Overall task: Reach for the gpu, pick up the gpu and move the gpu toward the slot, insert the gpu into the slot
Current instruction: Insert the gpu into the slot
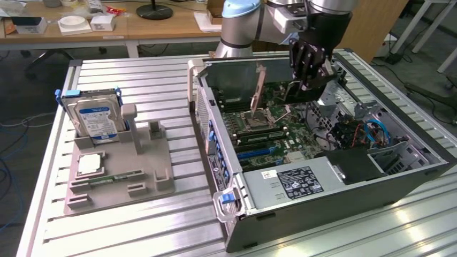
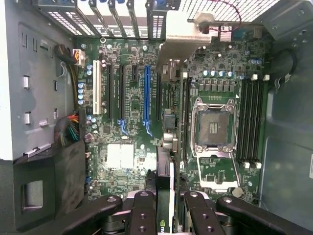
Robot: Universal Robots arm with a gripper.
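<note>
- We see the black robot hand (image 1: 313, 79) inside the open dark grey computer case (image 1: 371, 184), which lies on its side on the ribbed silver metal desk (image 1: 143, 75).
- The hand is clenched on the gpu (image 1: 291, 92), a thin flat green-and-dark card. In the wrist view its black fingers (image 2: 142, 213) sit on both flat sides of the card.
- The gpu (image 2: 168, 186) stands on its thin edge. It hangs straight under the hand, over the big green main board (image 2: 122, 156).
- The long way of the gpu runs out from the fingers toward the back wall of the case. Its pale metal bracket (image 2: 188, 34) is at that far end, up by the row of slot covers.
- The long blue slot (image 2: 146, 93) lies on the board just beside the card. The slot's long way and the card's long way go the same direction, so we think the card is turned about right.
- We judge that the card sits a little to one side of the blue slot, not right over it.
- We cannot tell how close the card's bottom edge is to the board, because the wrist view looks down along the card. From the exterior view we think it is not yet pushed into a slot.
</note>
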